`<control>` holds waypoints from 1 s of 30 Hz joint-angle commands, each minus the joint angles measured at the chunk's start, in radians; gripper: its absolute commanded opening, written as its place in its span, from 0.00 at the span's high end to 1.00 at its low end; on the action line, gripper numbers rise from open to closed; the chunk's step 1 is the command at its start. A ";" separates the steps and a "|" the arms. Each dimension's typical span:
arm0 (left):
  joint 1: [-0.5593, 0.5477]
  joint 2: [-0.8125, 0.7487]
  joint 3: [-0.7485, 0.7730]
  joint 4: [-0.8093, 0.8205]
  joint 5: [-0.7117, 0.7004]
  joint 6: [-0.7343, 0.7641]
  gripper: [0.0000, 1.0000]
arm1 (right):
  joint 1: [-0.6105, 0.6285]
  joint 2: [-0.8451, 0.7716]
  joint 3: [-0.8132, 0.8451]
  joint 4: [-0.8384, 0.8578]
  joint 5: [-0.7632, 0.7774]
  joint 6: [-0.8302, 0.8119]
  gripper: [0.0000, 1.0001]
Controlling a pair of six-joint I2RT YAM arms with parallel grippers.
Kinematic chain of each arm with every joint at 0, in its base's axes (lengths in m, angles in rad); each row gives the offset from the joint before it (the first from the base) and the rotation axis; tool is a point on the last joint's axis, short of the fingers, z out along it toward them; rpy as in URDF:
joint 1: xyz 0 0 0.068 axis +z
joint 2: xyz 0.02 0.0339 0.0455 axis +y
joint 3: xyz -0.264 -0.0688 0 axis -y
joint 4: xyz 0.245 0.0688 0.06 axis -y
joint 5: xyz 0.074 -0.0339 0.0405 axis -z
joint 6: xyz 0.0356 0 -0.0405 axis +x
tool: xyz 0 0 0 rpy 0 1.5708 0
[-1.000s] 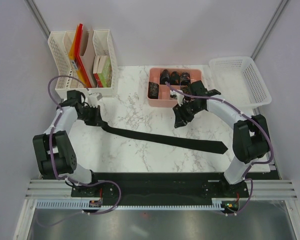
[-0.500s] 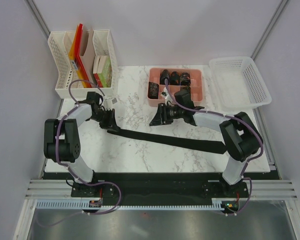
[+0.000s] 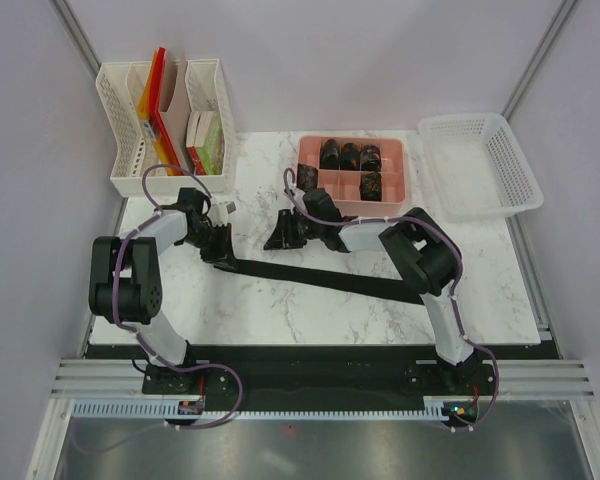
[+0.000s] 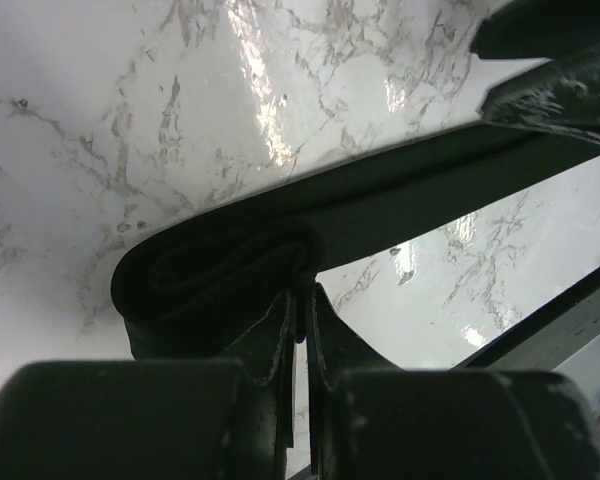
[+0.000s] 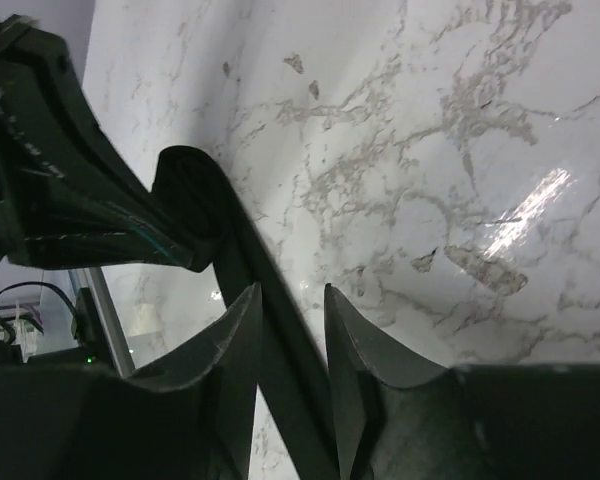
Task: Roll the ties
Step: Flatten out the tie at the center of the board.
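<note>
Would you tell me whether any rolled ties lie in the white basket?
No, the white basket is bare inside; the rolled ties sit in the pink tray.

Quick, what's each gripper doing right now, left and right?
Left gripper: shut on the tie at its folded end.
Right gripper: open, just behind the tie.

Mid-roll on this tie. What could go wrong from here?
The right gripper, jaws open just behind the blackish fabric necktie, sits close to the left gripper: they could collide. The left gripper pinches only a loose first fold, which could slip out. The long flat tail may roll up skewed.
</note>
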 commanded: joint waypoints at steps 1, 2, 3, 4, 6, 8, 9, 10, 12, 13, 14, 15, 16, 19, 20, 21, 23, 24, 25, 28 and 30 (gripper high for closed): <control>0.004 -0.024 0.036 -0.043 -0.043 0.002 0.97 | 0.037 0.077 0.085 0.089 0.035 0.041 0.63; 0.003 -0.025 0.041 -0.059 -0.032 0.004 0.97 | 0.054 0.084 0.088 0.089 0.035 0.042 0.63; 0.003 -0.031 0.044 -0.066 -0.032 0.002 0.97 | 0.061 0.088 0.085 0.089 0.033 0.045 0.64; 0.003 -0.033 0.045 -0.070 -0.034 -0.015 0.96 | 0.068 0.088 0.065 0.103 0.029 0.054 0.64; 0.001 -0.030 0.047 -0.085 -0.011 -0.027 0.95 | 0.084 0.073 0.028 0.123 0.018 0.073 0.64; 0.000 -0.027 0.041 -0.088 -0.004 -0.048 0.95 | 0.091 0.059 -0.028 0.158 0.010 0.091 0.64; 0.000 -0.027 0.036 -0.087 0.000 -0.055 0.94 | 0.091 0.044 -0.045 0.170 0.006 0.110 0.62; 0.000 -0.025 0.029 -0.083 0.005 -0.062 0.94 | 0.090 0.033 -0.062 0.181 0.006 0.110 0.61; 0.000 -0.019 0.021 -0.073 0.011 -0.076 0.93 | 0.079 0.003 -0.055 0.162 0.000 0.084 0.59; 0.000 -0.015 0.015 -0.071 0.022 -0.078 0.93 | 0.074 -0.008 -0.032 0.128 -0.010 0.076 0.58; -0.002 -0.012 0.013 -0.070 0.029 -0.079 0.93 | 0.065 -0.019 -0.023 0.114 -0.019 0.075 0.57; 0.000 -0.011 0.013 -0.064 0.034 -0.106 0.93 | 0.059 -0.046 -0.018 0.102 -0.025 0.076 0.55; 0.000 -0.010 0.012 -0.060 0.054 -0.116 0.93 | 0.054 -0.062 -0.028 0.092 -0.045 0.097 0.55; -0.002 -0.007 0.009 -0.056 0.062 -0.117 0.90 | 0.059 -0.108 -0.052 0.083 -0.085 0.163 0.53; -0.002 -0.004 0.006 -0.054 0.062 -0.114 0.89 | 0.059 -0.108 -0.053 0.088 -0.092 0.183 0.53; -0.002 -0.002 -0.001 -0.054 0.059 -0.113 0.89 | 0.062 -0.103 -0.052 0.106 -0.097 0.202 0.53; 0.000 0.008 -0.005 -0.051 0.054 -0.114 0.85 | 0.068 -0.085 -0.052 0.137 -0.096 0.266 0.53; -0.002 0.008 -0.010 -0.050 0.051 -0.119 0.82 | 0.070 -0.077 -0.053 0.167 -0.091 0.288 0.53; -0.002 0.011 -0.010 -0.050 0.058 -0.119 0.77 | 0.076 -0.068 -0.053 0.177 -0.085 0.321 0.53; 0.007 0.024 -0.010 -0.051 0.095 -0.121 0.65 | 0.088 -0.039 -0.078 0.232 -0.073 0.386 0.53; 0.021 0.031 -0.005 -0.053 0.123 -0.121 0.58 | 0.090 -0.027 -0.099 0.256 -0.065 0.433 0.53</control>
